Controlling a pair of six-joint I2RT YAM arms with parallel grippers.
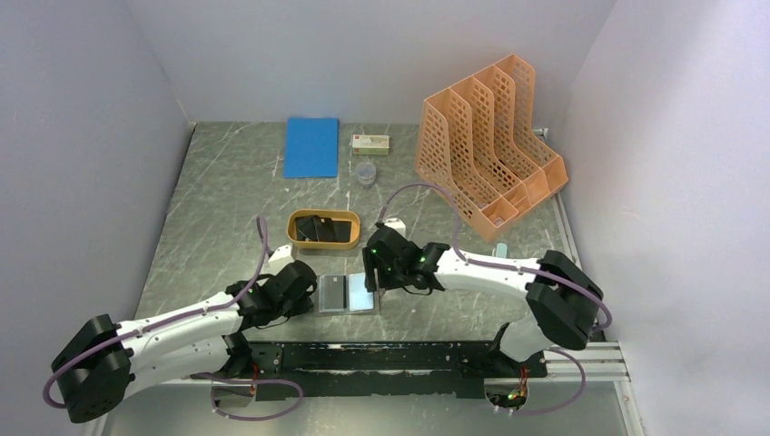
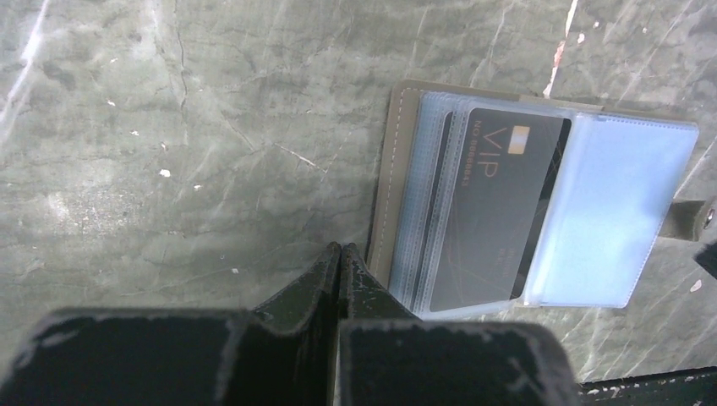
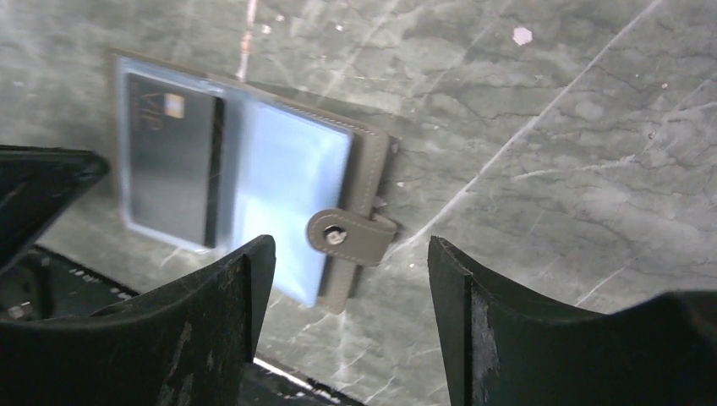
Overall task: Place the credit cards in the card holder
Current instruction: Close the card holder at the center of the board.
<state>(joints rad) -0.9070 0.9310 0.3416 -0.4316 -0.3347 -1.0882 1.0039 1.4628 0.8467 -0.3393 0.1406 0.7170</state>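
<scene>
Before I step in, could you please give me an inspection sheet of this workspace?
Surface: grey marbled table.
Job's things: card holder lies open at the near edge, one dark card sleeved inside; more dark cards in the orange tray.
Clutter: blue notebook, small box, clear cup, orange file rack at the back.
Tools: left tool shut, tip beside the holder's left edge; right tool open above its clasp.
Cables: purple loops along both arms.
Surroundings: plain pale walls.
</scene>
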